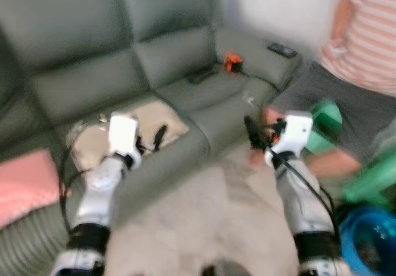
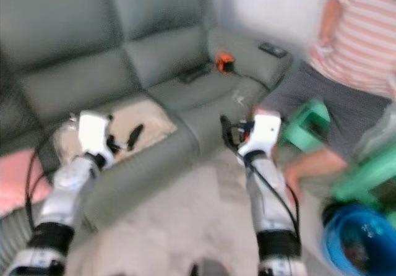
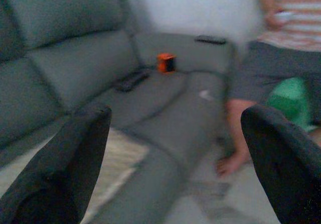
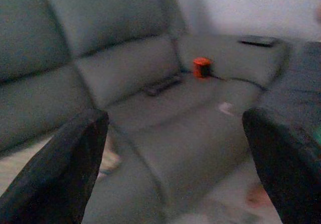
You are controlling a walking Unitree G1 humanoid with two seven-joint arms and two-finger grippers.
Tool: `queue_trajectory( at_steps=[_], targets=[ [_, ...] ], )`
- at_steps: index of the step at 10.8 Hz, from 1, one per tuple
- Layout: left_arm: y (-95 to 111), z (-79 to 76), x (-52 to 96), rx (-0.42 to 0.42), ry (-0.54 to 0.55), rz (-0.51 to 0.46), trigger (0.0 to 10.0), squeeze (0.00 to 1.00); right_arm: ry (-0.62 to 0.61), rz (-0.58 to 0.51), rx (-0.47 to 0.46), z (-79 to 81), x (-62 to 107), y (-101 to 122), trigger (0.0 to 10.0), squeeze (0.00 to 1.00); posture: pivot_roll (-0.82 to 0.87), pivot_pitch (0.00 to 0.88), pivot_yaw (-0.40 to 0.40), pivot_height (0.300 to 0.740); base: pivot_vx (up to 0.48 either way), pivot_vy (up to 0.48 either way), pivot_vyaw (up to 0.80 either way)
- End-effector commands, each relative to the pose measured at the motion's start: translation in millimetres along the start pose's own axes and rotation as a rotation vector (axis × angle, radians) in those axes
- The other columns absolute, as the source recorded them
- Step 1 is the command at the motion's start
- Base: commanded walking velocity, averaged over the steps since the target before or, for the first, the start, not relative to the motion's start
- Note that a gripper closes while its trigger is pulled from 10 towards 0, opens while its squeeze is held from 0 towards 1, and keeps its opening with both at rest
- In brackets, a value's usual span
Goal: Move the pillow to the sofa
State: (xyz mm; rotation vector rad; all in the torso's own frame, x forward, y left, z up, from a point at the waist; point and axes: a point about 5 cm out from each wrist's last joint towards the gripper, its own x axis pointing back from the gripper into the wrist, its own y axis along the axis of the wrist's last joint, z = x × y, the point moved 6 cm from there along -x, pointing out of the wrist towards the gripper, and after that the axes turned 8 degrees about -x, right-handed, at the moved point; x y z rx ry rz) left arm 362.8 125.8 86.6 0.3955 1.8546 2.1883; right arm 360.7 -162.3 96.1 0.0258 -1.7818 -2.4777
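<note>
Views blurred. Both arms raised forward, elbows bent, wrists at mid-frame. Left gripper lower left of centre, over the sofa seat; in the left wrist view its fingers stand wide apart, holding nothing. Right gripper right of centre, at the seat's front edge; fingers likewise spread, empty.

Pillow: pink, soft, at the far left edge, lying on the sofa's left end. Beige mat on the seat beneath the left gripper. Orange box and a dark remote on the seat at upper centre. Person in a striped top at upper right.
</note>
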Motion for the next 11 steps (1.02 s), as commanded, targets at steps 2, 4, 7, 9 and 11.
queue_trajectory(
  at_steps=[2,4,7,9,11],
  targets=[
    [-3.6,10.1,3.2,-0.015,0.024,0.020,10.0,0.00,0.026,-0.023,-0.008,8.7,-3.8,7.2,10.0,0.00,-0.08,0.000,-0.043,0.740,0.000,0.000,0.00],
    [-3.6,10.1,3.2,-0.015,0.024,0.020,10.0,0.00,0.026,-0.023,-0.008,8.7,-3.8,7.2,10.0,0.00,-0.08,0.000,-0.043,0.740,0.000,0.000,0.00],
    [-3.6,10.1,3.2,-0.015,0.024,0.020,10.0,0.00,0.026,-0.023,-0.008,8.7,-3.8,7.2,10.0,0.00,-0.08,0.000,-0.043,0.740,0.000,0.000,0.00],
    [-3.6,10.1,3.2,-0.015,0.024,0.020,10.0,0.00,0.026,-0.023,-0.008,8.7,-3.8,7.2,10.0,0.00,-0.08,0.000,-0.043,0.740,0.000,0.000,0.00],
    [-3.6,10.1,3.2,-0.015,0.024,0.020,10.0,0.00,0.026,-0.023,-0.008,8.7,-3.8,7.2,10.0,0.00,-0.08,0.000,-0.043,0.740,0.000,0.000,0.00]
  ],
)
